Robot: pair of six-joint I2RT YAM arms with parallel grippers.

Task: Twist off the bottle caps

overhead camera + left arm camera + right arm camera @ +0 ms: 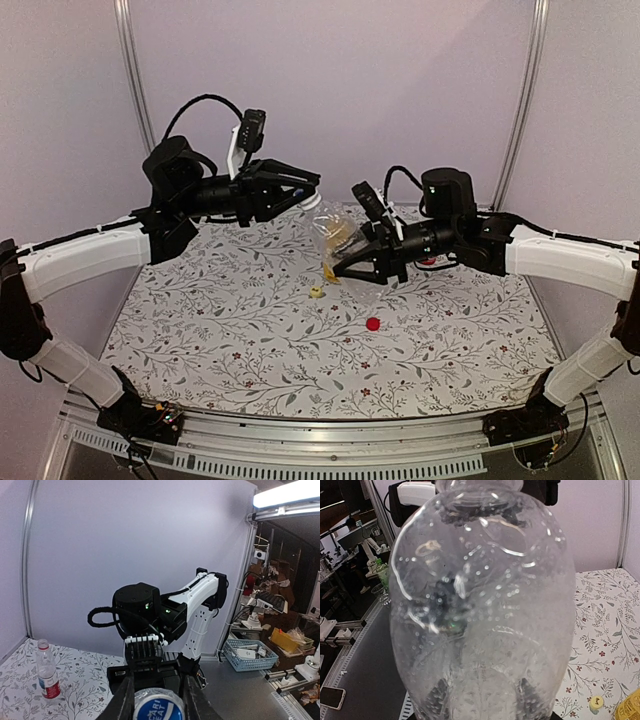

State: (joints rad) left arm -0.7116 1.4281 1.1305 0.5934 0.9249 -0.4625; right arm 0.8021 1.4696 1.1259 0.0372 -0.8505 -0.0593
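Note:
My left gripper (307,192) is shut on the blue cap with a white mark (159,709), held between its fingers (120,705). My right gripper (345,262) is shut on the clear unlabelled bottle (333,240), held in the air at mid-table. The bottle fills the right wrist view (480,605), with the fingers (437,697) showing through it. The cap still sits on the neck. The yellow cap (317,293) and the red cap (373,323) lie loose on the cloth. The red-label bottle (46,670) stands upright. The yellow-orange bottle (631,707) is at the frame's corner.
A flower-patterned cloth (250,340) covers the table. Pale walls and metal posts (135,70) close the back and sides. The yellow cap also shows in the right wrist view (596,703). The two arms meet near the table's back middle.

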